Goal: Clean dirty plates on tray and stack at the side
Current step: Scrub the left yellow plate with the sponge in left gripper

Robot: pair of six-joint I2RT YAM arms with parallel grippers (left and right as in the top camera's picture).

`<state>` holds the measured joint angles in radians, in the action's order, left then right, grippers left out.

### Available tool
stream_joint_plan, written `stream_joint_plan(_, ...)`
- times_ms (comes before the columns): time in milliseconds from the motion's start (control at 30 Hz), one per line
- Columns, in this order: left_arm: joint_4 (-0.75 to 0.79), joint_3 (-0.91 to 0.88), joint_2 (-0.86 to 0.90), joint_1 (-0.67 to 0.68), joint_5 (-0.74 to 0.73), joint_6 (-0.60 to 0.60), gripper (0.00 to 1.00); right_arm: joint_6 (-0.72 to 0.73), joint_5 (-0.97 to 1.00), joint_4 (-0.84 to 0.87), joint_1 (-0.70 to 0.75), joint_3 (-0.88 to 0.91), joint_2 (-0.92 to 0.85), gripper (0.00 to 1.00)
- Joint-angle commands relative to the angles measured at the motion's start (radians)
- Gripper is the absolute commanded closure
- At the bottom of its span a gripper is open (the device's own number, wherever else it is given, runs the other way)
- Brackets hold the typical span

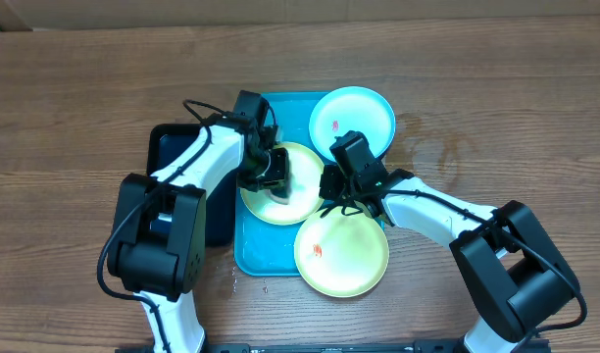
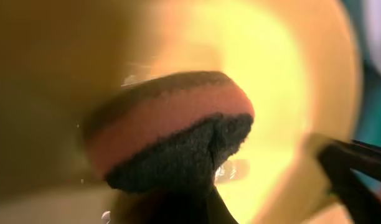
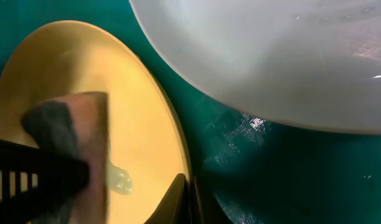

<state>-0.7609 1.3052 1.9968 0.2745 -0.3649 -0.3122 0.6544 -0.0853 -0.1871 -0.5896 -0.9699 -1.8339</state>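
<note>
Overhead: straight down, far, whole tray (image 1: 253,245).
Left wrist: very close, blurred, facing sponge (image 2: 172,134) on yellow plate (image 2: 271,74).
Right wrist: close, looking down at its rim.
Shared: yellow plate, sponge.

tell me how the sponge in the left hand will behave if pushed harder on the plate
Likely soft: the sponge bulges and creases where the left hand pinches it. It may slide easily, since the yellow-green plate looks wet.
</note>
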Motion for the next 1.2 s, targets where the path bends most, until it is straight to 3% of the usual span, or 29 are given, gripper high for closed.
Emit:
stream_joint_plan(0, -0.021, 0.047, 0.024, 0.012, -0.249, 0.002, 0.96, 0.001, -0.013, 0.007, -0.006, 0.000, 0.003, 0.96)
stream_joint_plan(167, -0.084, 0.120, -0.027, 0.016, -0.110, 0.002, 0.96, 0.000, -0.013, 0.006, -0.006, 0.000, 0.003, 0.96)
stream_joint_plan(400, -0.168, 0.116, -0.063, 0.028, 0.255, 0.002, 0.96, 0.000, -0.013, 0.010, -0.006, 0.000, 0.003, 0.96)
stream_joint_plan(567, -0.129, 0.050, -0.032, 0.035, 0.341, -0.002, 0.96, 0.001, -0.013, 0.014, -0.006, 0.000, 0.003, 0.96)
stream_joint_plan(767, -0.019, -0.048, 0.025, 0.035, 0.321, -0.043, 0.96, 0.000, -0.013, 0.014, -0.006, 0.000, 0.003, 0.96)
stream_joint_plan(1000, 0.018, -0.047, 0.010, 0.039, -0.113, 0.102, 0.96, 0.001, -0.013, 0.014, -0.006, 0.000, 0.003, 0.96)
stream_joint_plan(1167, 0.040, -0.009, -0.085, 0.025, -0.238, 0.106, 0.96, 0.000, -0.013, 0.013, -0.006, 0.000, 0.003, 0.96)
